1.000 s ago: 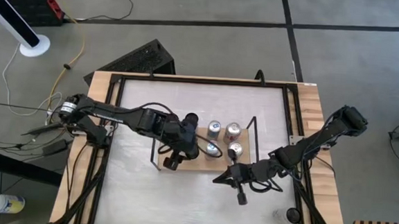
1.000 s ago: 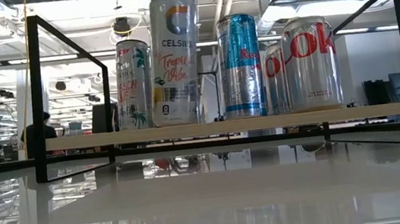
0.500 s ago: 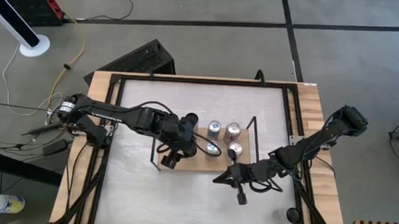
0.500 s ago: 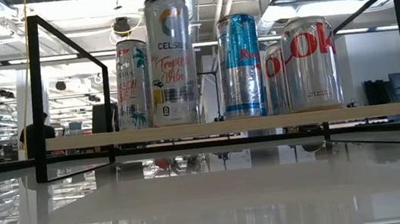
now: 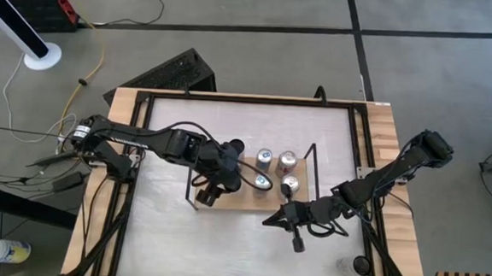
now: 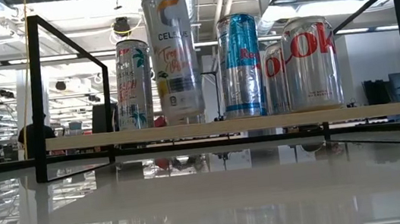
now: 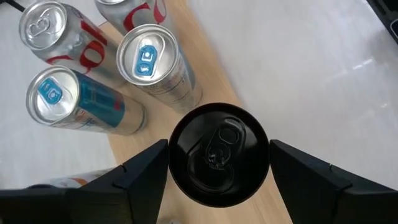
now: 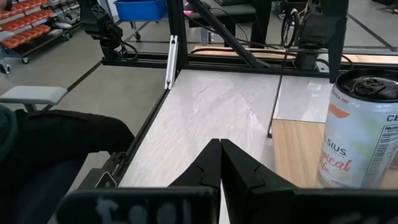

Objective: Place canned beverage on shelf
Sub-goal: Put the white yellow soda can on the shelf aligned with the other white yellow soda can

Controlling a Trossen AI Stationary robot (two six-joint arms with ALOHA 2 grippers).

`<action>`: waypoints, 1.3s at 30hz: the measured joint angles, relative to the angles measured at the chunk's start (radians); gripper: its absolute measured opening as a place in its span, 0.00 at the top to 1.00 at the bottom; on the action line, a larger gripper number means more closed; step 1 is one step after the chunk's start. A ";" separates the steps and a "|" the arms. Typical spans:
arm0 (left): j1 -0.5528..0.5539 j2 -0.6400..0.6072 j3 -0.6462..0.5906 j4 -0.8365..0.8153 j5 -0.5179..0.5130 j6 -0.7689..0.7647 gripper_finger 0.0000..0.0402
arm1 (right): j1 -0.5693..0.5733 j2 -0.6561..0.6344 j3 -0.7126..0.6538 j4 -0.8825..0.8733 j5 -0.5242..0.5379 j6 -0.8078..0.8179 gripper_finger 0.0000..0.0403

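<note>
Celsius can [image 5: 211, 193]: from above, the left tool [image 5: 215, 187] pinches it over the shelf's [image 5: 251, 200] front edge, raised a little. Right tool [image 5: 295, 241] waits above the surface, pressed together. At shelf level the can [image 6: 172, 54] now tilts, base lifted off the board, so it isn't placed yet.

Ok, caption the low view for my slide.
Celsius can held slightly tilted above the shelf, alongside four cans already standing on its wooden board.
</note>
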 joint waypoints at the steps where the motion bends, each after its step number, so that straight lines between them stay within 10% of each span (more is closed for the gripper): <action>1: 0.000 0.000 0.000 -0.001 0.000 0.007 0.38 | 0.000 0.000 0.000 0.000 0.000 0.000 0.93; 39: 0.000 -0.003 -0.033 0.002 0.001 0.104 0.38 | 0.000 0.000 -0.002 0.000 0.000 0.000 0.93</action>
